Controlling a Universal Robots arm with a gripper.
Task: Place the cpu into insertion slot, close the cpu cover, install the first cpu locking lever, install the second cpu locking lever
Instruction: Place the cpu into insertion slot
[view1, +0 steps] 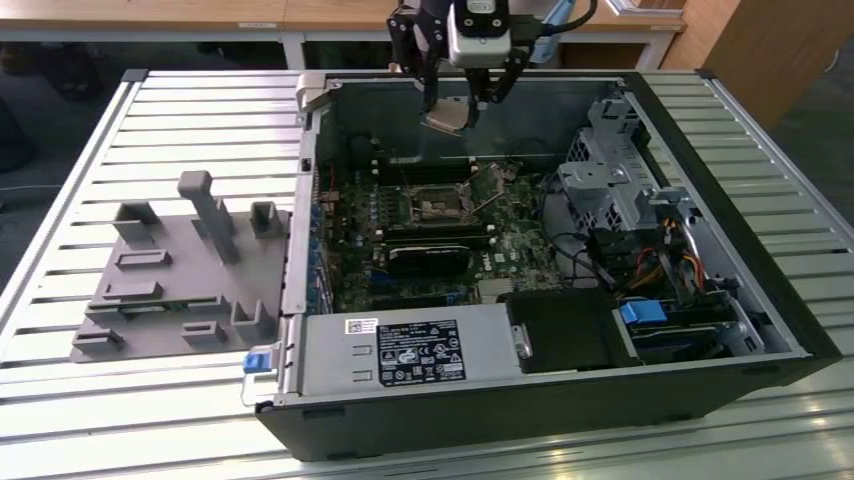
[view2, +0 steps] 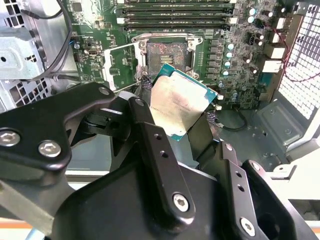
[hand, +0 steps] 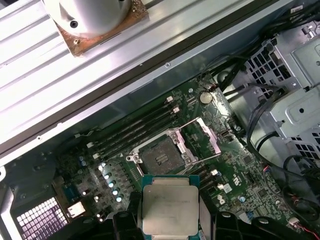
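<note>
**Silver-tan cpu held above the open socket**

The gripper (view1: 463, 103) hangs at the top centre of the exterior view, above the far wall of the case (view1: 534, 420). Its two black fingers (hand: 127, 220) are clenched on the cpu (view1: 447, 121), one on each opposite edge. In both wrist views the metal top of the chip shows between them, with a thin green border around it. The cpu is in the air and touches nothing except the fingers. In the exterior view it looks a little tilted, not flat.

The socket (hand: 162, 157) is empty and uncovered. The cover (hand: 209, 135) is swung up and stands open just beside it, so the place for the chip is free. Memory sticks (hand: 130, 135) lie in a row on the other side of the socket.

In the exterior view the socket (view1: 437, 207) sits lower in the frame than the chip, near the centre, so it lies below the gripper and somewhat toward the near side of the case. In the first wrist view the edges of the cpu (hand: 167, 210) do not run parallel with the edges of the socket. I judge the chip is turned by some angle against it and is not yet directly over it. Only the picking up of the cpu is finished.
</note>
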